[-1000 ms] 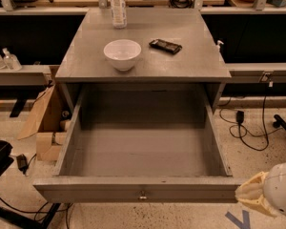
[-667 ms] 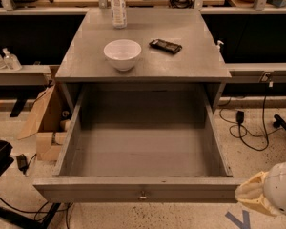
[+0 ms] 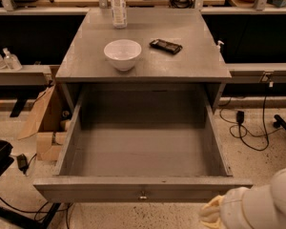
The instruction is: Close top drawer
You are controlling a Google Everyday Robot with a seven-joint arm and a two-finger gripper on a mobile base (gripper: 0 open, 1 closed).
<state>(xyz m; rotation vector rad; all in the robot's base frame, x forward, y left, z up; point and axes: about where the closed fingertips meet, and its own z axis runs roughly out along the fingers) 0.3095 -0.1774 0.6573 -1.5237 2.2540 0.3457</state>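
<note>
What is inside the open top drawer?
Nothing: the top drawer shows only its bare floor and walls. Its front wall hides the strip of floor behind it. The gripper sits outside, near the front's right end.

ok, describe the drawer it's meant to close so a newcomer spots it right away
Find the grey cabinet with a white bowl and a clear bottle on top. The top drawer sits right under that top, pulled far out toward the camera, the end effector near its front right corner. It is the only drawer in view, marked by a small metal knob centred on its front.
</note>
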